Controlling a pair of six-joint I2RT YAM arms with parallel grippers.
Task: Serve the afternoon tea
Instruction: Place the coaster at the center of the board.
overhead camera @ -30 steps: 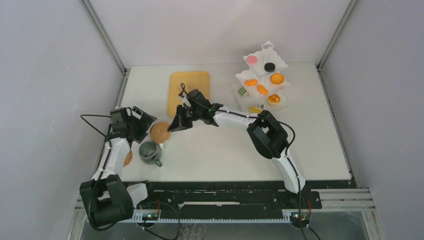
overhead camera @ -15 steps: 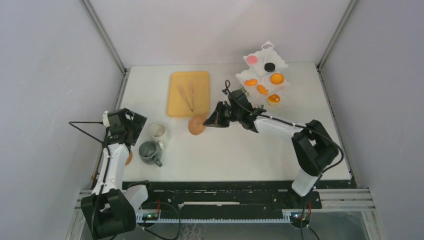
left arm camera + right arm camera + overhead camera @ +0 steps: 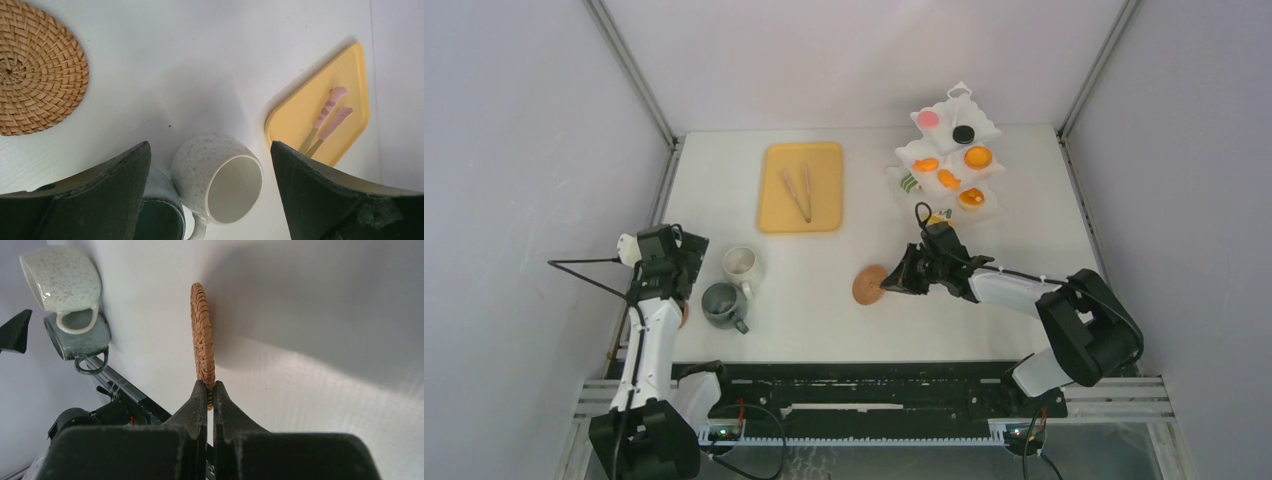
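Note:
My right gripper [image 3: 892, 281] is shut on the rim of a woven coaster [image 3: 868, 285], held nearly flat just above the table [image 3: 824, 320] at centre front. The right wrist view shows this coaster [image 3: 202, 340] edge-on, clamped in the right gripper [image 3: 210, 388]. A white speckled mug [image 3: 740, 264] and a grey-green mug [image 3: 722, 303] stand side by side at the left. My left gripper [image 3: 682, 262] hangs open just left of them, holding nothing. A second coaster [image 3: 35, 70] lies flat by that arm. Pastries fill the white tiered stand [image 3: 949, 160].
A yellow board [image 3: 801, 187] with pink tongs [image 3: 797, 192] lies at the back centre. In the left wrist view the white mug [image 3: 220, 175] sits between my open left gripper [image 3: 210, 147], the grey-green mug [image 3: 155, 215] beside it.
My right arm has carried the coaster from beside the mugs rightwards and nearer, to the table's centre front. My left arm has drawn back to the left, away from the mugs.

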